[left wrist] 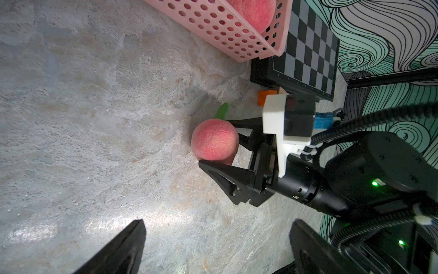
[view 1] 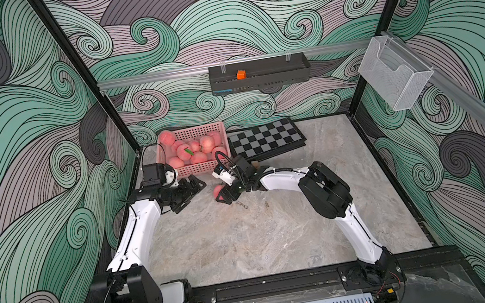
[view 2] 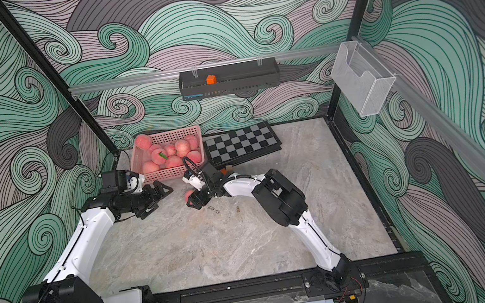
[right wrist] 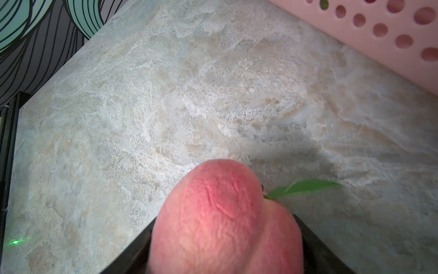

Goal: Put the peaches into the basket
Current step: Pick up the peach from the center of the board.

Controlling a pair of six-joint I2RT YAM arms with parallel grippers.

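Note:
Between the two arms, a pink peach with a green leaf lies low on the marble table in both top views. My right gripper is closing on it, one black finger on each side. The fruit fills the space between the jaws in the right wrist view. The pink basket stands just behind, holding several peaches, and one peach is perched at its far left corner. In front of the basket's left end, my left gripper is open and holds nothing.
A chessboard lies to the right of the basket, with a small orange cube at its near corner. A black slotted tray with an orange cube hangs on the back wall. A clear mesh holder hangs on the right rail.

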